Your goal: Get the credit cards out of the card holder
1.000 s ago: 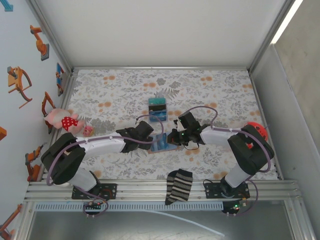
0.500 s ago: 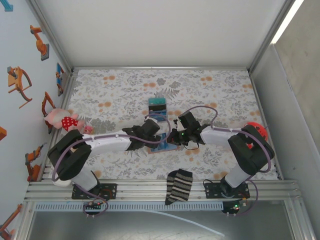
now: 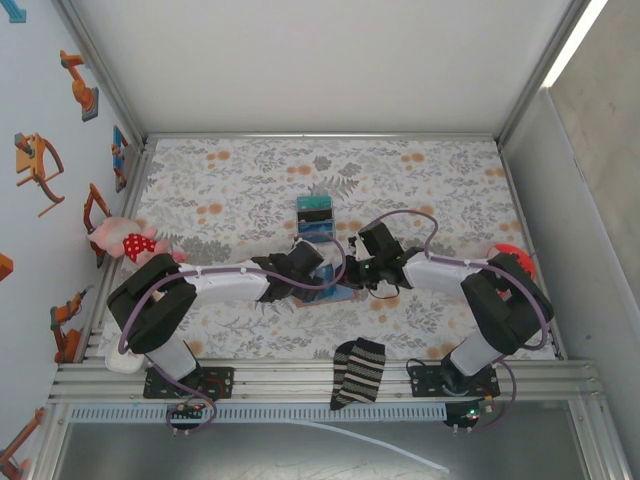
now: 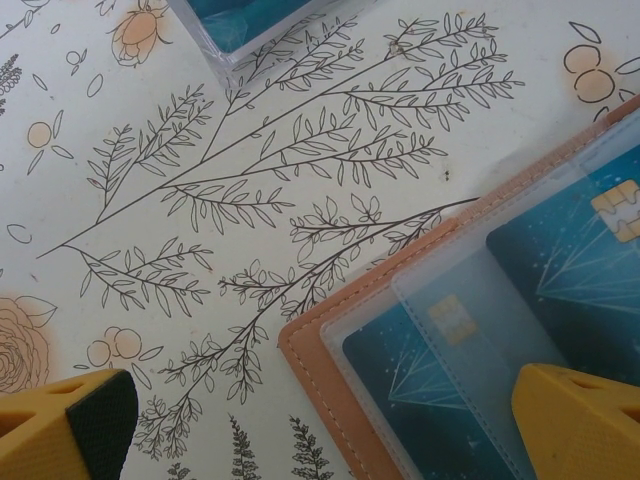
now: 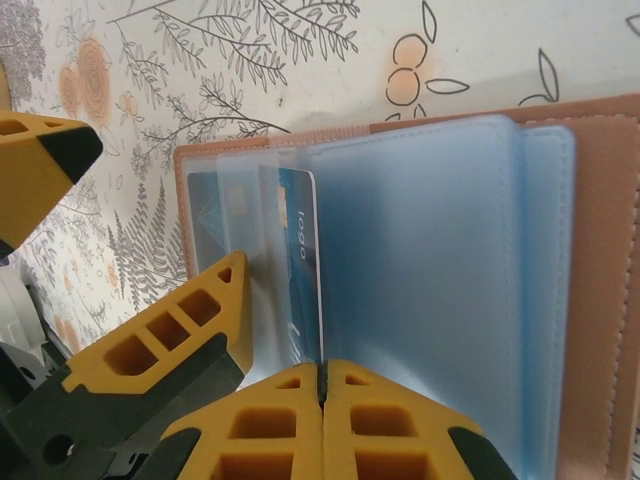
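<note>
The tan card holder (image 3: 328,288) lies open on the flowered cloth between both grippers. My left gripper (image 4: 320,400) is open: one yellow finger (image 4: 65,425) hangs over the cloth, the other (image 4: 580,420) over the holder's clear sleeves. Teal credit cards (image 4: 425,375) sit in its clear sleeves. My right gripper (image 5: 323,372) is shut on the lower edge of an upright sleeve page with a teal credit card (image 5: 300,260) in it. Light-blue pages (image 5: 420,280) stand to its right. The left gripper's fingers (image 5: 185,325) hover just left of that card.
A blue-teal-black box (image 3: 316,218) stands just behind the holder, and its clear corner (image 4: 250,20) shows in the left wrist view. A striped sock (image 3: 358,372) lies at the near edge, a pink plush toy (image 3: 125,240) at the left wall, a red object (image 3: 512,255) at the right.
My left arm has stretched to the right, bringing its gripper over the holder's left half. The right gripper has stayed at the holder, still shut.
</note>
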You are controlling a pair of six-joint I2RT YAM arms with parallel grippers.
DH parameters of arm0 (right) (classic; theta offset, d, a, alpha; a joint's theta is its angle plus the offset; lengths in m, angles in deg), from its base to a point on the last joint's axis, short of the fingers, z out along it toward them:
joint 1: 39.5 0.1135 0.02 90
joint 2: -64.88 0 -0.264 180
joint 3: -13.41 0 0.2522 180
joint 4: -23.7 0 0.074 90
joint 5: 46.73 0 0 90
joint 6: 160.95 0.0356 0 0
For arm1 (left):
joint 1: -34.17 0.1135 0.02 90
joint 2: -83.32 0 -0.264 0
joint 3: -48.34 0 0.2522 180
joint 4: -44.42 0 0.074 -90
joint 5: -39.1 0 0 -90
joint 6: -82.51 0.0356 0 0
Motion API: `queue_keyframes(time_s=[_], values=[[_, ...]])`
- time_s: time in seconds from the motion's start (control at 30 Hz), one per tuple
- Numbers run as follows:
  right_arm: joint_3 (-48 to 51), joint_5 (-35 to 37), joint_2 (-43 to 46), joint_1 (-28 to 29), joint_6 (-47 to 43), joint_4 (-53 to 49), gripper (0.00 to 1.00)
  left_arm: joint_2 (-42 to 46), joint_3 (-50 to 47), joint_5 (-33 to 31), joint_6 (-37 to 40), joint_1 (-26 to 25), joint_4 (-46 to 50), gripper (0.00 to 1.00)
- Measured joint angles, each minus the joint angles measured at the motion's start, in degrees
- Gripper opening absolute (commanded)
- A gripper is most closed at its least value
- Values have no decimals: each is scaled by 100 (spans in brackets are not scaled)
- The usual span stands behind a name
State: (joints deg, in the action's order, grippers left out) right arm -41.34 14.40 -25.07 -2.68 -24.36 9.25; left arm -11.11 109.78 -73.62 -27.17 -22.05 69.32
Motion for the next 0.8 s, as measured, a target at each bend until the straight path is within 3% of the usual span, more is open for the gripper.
queue_keyframes(time_s=[0.17,0.37,0.63,0.8], values=[[2,-24,52,-2,11,28,17,-2,0,-2,-2,0,0,97],[157,-223,50,11,157,551,21,-7,2,2,-7,0,-2,97],[164,-238,-74,107,157,828,17,-7,2,4,-22,0,-2,97],[162,-151,-177,129,101,752,8,-7,2,2,-22,0,-2,97]])
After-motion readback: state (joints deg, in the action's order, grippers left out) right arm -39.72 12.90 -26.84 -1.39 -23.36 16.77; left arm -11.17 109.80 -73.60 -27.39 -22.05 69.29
